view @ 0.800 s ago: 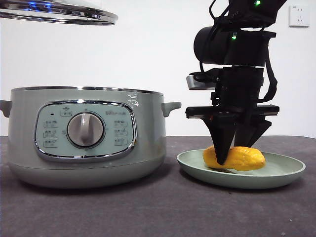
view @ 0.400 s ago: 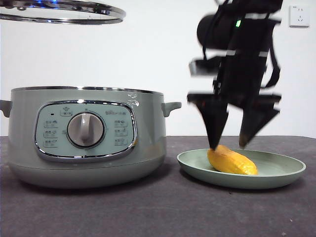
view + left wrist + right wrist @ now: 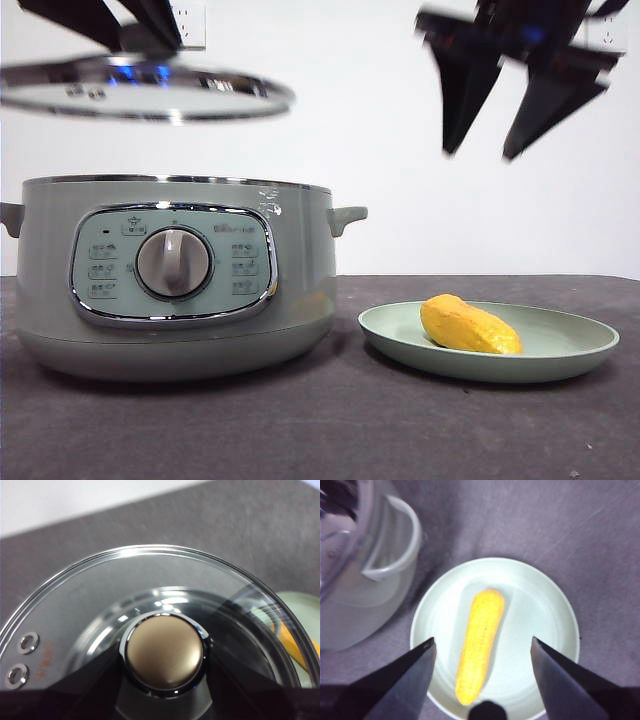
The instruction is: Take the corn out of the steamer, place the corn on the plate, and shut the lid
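The yellow-orange corn [image 3: 469,324] lies on the pale green plate [image 3: 560,352] at the right; it also shows in the right wrist view [image 3: 479,645] on the plate [image 3: 540,605]. My right gripper [image 3: 482,155] is open and empty, high above the plate. The grey-green steamer [image 3: 170,275] stands at the left with its top uncovered. My left gripper [image 3: 164,655] is shut on the knob [image 3: 164,651] of the glass lid [image 3: 145,92], which hangs level a little above the steamer.
A dark grey table [image 3: 320,430] carries the steamer and plate. A white wall with sockets [image 3: 605,35] stands behind. The steamer's side handle [image 3: 390,540] is close to the plate's rim.
My right gripper has let go of the corn and risen well above the plate. The lid has come down and moved right, toward the steamer's top.
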Action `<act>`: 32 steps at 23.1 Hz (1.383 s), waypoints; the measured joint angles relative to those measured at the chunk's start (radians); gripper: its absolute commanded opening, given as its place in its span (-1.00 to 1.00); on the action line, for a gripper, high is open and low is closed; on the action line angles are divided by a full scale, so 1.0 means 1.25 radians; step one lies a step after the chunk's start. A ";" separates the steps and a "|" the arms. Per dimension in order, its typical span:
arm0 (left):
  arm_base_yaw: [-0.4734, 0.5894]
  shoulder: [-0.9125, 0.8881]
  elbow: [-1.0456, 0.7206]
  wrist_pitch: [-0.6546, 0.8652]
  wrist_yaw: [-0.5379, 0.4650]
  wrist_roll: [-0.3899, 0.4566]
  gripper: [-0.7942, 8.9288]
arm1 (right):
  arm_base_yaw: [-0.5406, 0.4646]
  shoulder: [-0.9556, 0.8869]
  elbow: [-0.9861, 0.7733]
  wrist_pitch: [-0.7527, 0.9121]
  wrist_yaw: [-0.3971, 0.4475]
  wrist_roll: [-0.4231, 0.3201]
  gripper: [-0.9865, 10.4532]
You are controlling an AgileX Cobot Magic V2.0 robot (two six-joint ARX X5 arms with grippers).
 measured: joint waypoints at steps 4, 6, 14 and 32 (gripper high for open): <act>0.000 0.067 0.000 0.008 0.023 -0.012 -0.86 | 0.000 -0.065 0.000 -0.029 0.000 0.000 -0.28; 0.000 0.095 0.000 0.009 0.036 -0.018 -0.86 | -0.001 -0.086 0.000 -0.041 0.000 0.000 -0.28; -0.014 0.138 0.002 0.019 0.049 -0.021 -0.86 | -0.023 -0.118 0.000 -0.120 0.081 0.002 -0.28; -0.028 0.143 0.005 -0.012 0.017 -0.025 0.07 | -0.027 -0.118 0.000 -0.121 0.081 0.002 -0.28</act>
